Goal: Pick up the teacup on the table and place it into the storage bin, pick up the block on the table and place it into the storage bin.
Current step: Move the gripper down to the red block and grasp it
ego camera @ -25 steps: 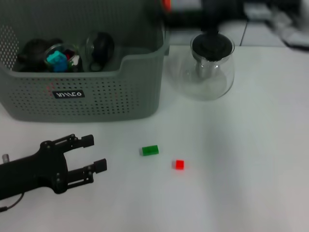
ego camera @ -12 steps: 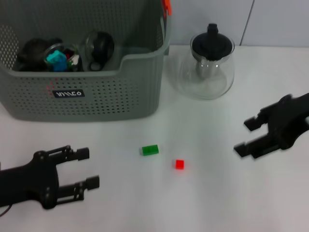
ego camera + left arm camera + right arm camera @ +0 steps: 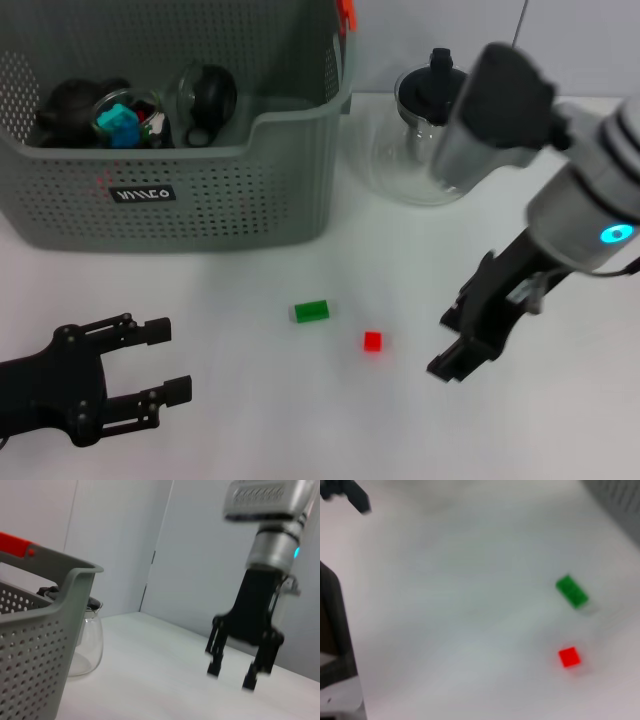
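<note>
Right gripper (image 3: 462, 345) hangs above the table (image 3: 560, 430), just right of the red block (image 3: 372, 341), jaws parted and empty; the left wrist view shows the same gripper (image 3: 235, 672) with both fingers spread and nothing between them. Left gripper (image 3: 160, 360) sits low at the near-left corner, also spread and empty, well apart from both blocks, looks idle. Red block lies on bare table, with the green block (image 3: 311, 311) just beyond it toward the storage bin (image 3: 290, 190); the two are near each other but not touching, also clear in the right wrist view: red (image 3: 569, 657), green (image 3: 572, 591). Bin stands at the far left with dark objects and a teal piece already inside; a teacup among them cannot be confirmed. A glass teapot (image 3: 430, 150) with black lid stands right of the bin, partly hidden by the right arm. Handling judgement: the blocks look like small rigid plastic, light, hard-edged, likely slick, easy to flick away if a finger clips one first. Best hold: straddle the red block from above, pinch two opposite flat sides, low on the block, fingers kept off the green one.
</note>
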`<move>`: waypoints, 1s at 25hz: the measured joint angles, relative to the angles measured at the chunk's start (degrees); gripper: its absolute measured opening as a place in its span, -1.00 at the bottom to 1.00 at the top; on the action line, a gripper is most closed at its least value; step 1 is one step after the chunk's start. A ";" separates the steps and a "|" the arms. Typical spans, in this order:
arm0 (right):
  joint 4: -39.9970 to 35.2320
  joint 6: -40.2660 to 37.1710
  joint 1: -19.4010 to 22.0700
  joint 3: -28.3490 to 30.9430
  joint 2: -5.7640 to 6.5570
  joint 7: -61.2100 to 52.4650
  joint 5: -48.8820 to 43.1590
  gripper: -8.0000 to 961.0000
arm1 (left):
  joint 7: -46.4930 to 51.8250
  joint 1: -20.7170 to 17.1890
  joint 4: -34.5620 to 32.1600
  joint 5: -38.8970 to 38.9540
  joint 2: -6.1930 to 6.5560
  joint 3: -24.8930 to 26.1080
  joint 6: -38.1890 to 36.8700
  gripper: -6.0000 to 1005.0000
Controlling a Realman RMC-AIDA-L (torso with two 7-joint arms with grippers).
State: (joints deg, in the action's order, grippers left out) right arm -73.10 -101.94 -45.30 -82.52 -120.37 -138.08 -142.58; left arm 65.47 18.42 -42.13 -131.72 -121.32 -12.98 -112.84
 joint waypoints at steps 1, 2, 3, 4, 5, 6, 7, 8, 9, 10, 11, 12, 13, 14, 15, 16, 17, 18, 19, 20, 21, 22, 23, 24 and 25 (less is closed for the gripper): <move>3.35 1.71 -1.41 -0.80 -0.05 -0.14 -0.04 0.53 | -0.01 0.12 0.08 0.08 -0.02 0.01 0.10 0.42; 6.45 3.36 -2.83 -1.59 -0.08 -0.16 -0.04 0.49 | -0.02 0.24 0.13 0.08 -0.02 0.01 0.15 0.42; 10.09 7.17 -4.47 -3.44 -0.14 0.01 -0.03 0.45 | -0.04 0.35 0.22 0.07 -0.04 0.03 0.21 0.42; 11.24 8.97 -4.86 -4.60 -0.14 0.20 0.03 0.40 | -0.04 0.37 0.30 0.08 -0.05 0.04 0.22 0.42; 11.24 8.97 -4.86 -4.60 -0.14 0.20 0.03 0.36 | -0.04 0.37 0.30 0.08 -0.05 0.04 0.22 0.42; 11.48 11.21 -4.90 -6.03 -0.16 0.58 0.13 0.31 | -0.05 0.37 0.37 0.07 -0.07 0.05 0.28 0.42; 11.51 13.10 -4.79 -7.45 -0.20 0.97 0.25 0.30 | -0.05 0.38 0.54 0.07 -0.09 0.05 0.43 0.42; 11.41 14.70 -4.61 -8.80 -0.28 1.42 0.40 0.29 | -0.05 0.38 0.64 0.08 -0.11 0.06 0.61 0.42; 11.37 16.42 -4.50 -10.46 -0.32 1.72 0.41 0.28 | -0.06 0.39 0.76 0.08 -0.14 0.06 0.83 0.42; 11.40 18.18 -4.40 -12.14 -0.35 1.93 0.44 0.27 | -0.06 0.39 0.76 0.07 -0.18 0.07 1.03 0.42; 11.67 19.49 -4.41 -13.63 -0.41 1.96 0.52 0.26 | -0.07 0.39 0.76 0.07 -0.23 0.07 1.21 0.42; 12.20 20.98 -4.46 -15.42 -0.44 1.90 0.66 0.25 | -0.07 0.39 0.77 0.07 -0.26 0.07 1.30 0.42; 12.77 22.10 -4.58 -16.94 -0.49 1.72 0.83 0.21 | -0.08 0.39 0.88 0.07 -0.30 0.07 1.41 0.42; 13.55 23.13 -4.84 -17.97 -0.51 1.50 1.09 0.16 | -0.08 0.39 1.00 0.07 -0.32 0.07 1.49 0.42; 14.40 24.17 -5.06 -18.67 -0.54 1.33 1.56 0.11 | -0.08 0.39 1.12 0.07 -0.34 0.07 1.55 0.42; 15.05 24.92 -5.18 -18.91 -0.53 1.28 2.04 0.11 | -0.08 0.40 1.26 0.08 -0.35 0.07 1.72 0.42; 15.57 25.58 -5.23 -18.94 -0.53 1.30 2.71 0.11 | -0.08 0.39 1.35 0.11 -0.35 0.06 1.91 0.42; 16.39 26.61 -5.29 -18.94 -0.51 1.38 3.71 0.11 | -0.09 0.40 1.37 0.16 -0.35 0.07 2.07 0.42; 17.19 27.51 -5.33 -18.91 -0.46 1.48 4.58 0.11 | -0.08 0.40 1.38 0.18 -0.35 0.10 2.24 0.42; 17.96 28.39 -5.42 -18.85 -0.43 1.60 5.27 0.11 | -0.08 0.39 1.40 0.19 -0.35 0.11 2.40 0.42; 18.68 29.13 -5.52 -18.81 -0.41 1.67 5.74 0.11 | -0.09 0.40 1.42 0.20 -0.34 0.13 2.50 0.42; 19.27 29.65 -5.59 -18.81 -0.41 1.69 5.94 0.11 | -0.09 0.41 1.44 0.21 -0.33 0.14 2.61 0.42; 19.81 30.32 -5.67 -18.82 -0.43 1.69 6.13 0.11 | -0.09 0.44 1.49 0.22 -0.33 0.15 2.70 0.42; 20.21 30.79 -5.71 -18.89 -0.48 1.62 6.22 0.11 | -0.08 0.45 1.51 0.22 -0.33 0.15 2.75 0.42; 20.44 31.16 -5.73 -18.92 -0.51 1.53 6.23 0.11 | -0.09 0.48 1.54 0.23 -0.32 0.15 2.80 0.42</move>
State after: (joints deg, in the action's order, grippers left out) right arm -52.66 -70.78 -51.03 -101.44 -120.88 -136.55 -136.36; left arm 65.39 18.89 -40.59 -131.49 -121.64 -12.83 -110.03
